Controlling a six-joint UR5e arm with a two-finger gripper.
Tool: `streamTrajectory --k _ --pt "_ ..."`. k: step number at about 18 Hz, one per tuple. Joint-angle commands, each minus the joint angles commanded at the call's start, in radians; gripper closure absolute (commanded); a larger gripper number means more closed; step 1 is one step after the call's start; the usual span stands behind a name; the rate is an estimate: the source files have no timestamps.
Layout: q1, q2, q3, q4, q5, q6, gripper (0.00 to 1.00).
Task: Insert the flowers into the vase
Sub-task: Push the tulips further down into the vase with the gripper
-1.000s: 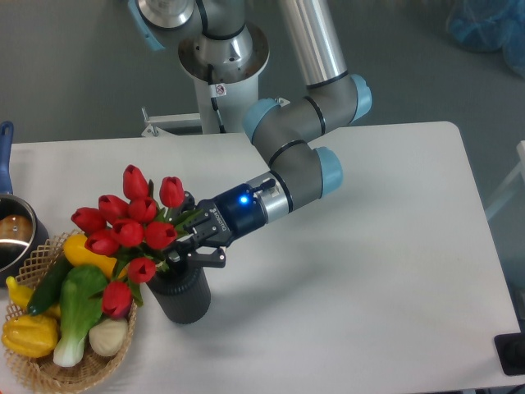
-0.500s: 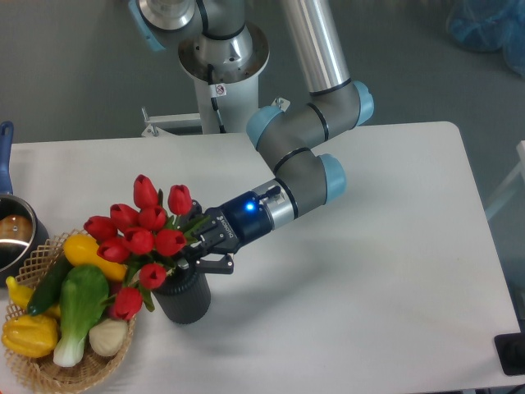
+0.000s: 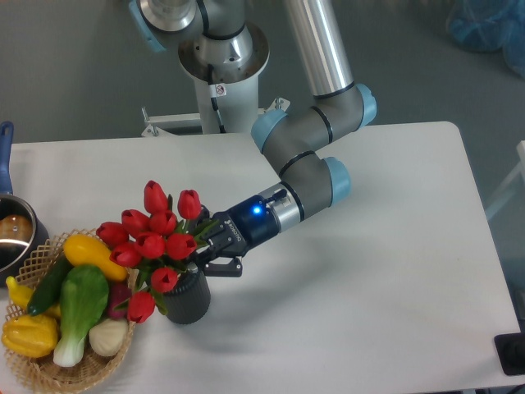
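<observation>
My gripper (image 3: 212, 248) sits just right of the vase (image 3: 187, 297), flowers (image 3: 152, 242) above its mouth; basket (image 3: 49, 361) left of it, pot (image 3: 12, 238) farther left.

vase (image 3: 188, 300) mouth hidden by flowers (image 3: 153, 242), pot (image 3: 11, 234) cut by left edge

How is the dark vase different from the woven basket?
The vase is dark grey, narrow and tall; the basket is tan, woven, wide and low. The vase has the red flowers over its mouth; the basket holds toy vegetables. Both sit on the white table.
</observation>
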Motion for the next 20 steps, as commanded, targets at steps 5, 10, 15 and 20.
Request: streamTrajectory --k 5,10,15,20 --pt "0.008 0.000 -0.002 0.002 0.005 0.002 0.73" --pt "0.008 -0.002 -0.003 0.003 0.006 0.005 0.70" --pt "0.005 -0.003 -0.017 0.002 0.006 0.043 0.70" --pt "-0.002 -0.002 -0.017 0.002 0.006 0.041 0.71"
